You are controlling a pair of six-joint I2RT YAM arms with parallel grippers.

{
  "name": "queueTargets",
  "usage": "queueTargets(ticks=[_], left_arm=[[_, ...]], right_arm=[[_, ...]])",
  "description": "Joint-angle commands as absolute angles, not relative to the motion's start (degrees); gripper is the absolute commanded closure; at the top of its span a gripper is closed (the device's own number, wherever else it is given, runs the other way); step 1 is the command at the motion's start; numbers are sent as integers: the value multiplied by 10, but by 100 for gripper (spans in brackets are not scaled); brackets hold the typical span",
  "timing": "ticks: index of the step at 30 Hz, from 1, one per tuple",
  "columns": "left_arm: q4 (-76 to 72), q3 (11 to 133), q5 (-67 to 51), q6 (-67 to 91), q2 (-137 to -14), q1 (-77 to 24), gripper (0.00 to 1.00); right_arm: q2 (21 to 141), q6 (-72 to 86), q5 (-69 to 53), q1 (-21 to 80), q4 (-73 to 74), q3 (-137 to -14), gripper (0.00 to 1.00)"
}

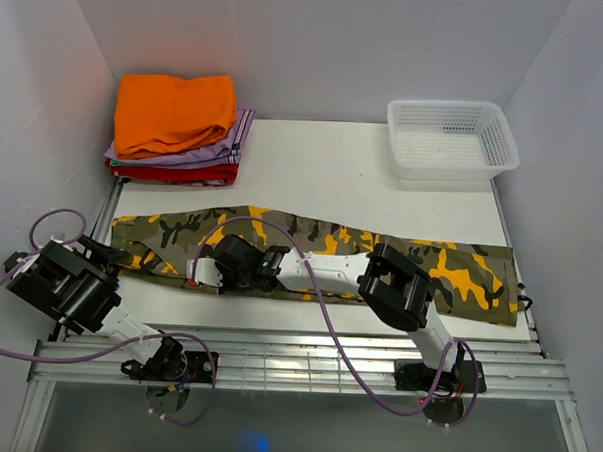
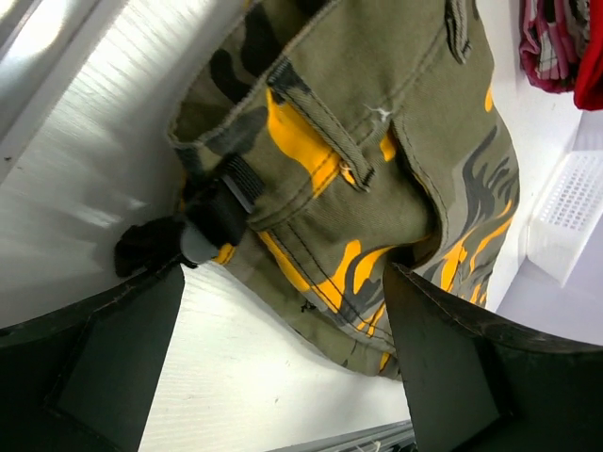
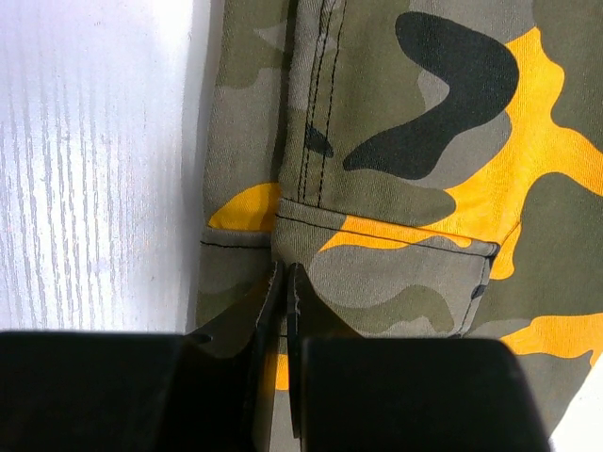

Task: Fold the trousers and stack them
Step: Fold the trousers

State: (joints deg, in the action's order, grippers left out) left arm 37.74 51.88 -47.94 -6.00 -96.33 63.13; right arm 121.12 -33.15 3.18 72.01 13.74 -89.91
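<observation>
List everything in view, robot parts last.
trousers: one, camouflage in olive, black, grey and yellow-orange; laid out lengthwise across the table's near half.
orange garment: one, folded, top of the far-left stack.
lilac garment: one, folded, middle of that stack.
red garment: one, folded, bottom.
basket: one, white, far right.
table: one, white.
cables: two, purple, looping off the arms.
left fingers: black, open, over the trousers' waistband end.
right fingers: black, shut at the trousers' near edge; pinching cloth or not, cannot tell.
</observation>
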Motion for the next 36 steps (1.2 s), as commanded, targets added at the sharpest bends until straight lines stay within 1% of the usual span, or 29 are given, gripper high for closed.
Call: queueTargets(ticks=[1,12,18,22,24,28,36], left_arm=[[330,518,-447,-35,-967,631,2],[321,521,-429,-19,-968,631,2],[380,527,-531,-56,-947,632,2],[445,540,-562,-97,-917,632,2],[455,543,-569,-98,-905,631,2],[441,541,-571,-81,-899,631,2],[363,511,-529,-29,-951,630,2]], right_arm=[[1179,-324,27,717,134,-919,92],[1132,-317,6,716,154,-901,92],[1141,-319,-12,715,155,-903,92],[1157,-316,-18,708,156,-912,92],[1164,-314,-22,705,156,-918,92],[1165,-312,-24,704,156,-925,92],[1165,-307,-32,705,161,-925,92]])
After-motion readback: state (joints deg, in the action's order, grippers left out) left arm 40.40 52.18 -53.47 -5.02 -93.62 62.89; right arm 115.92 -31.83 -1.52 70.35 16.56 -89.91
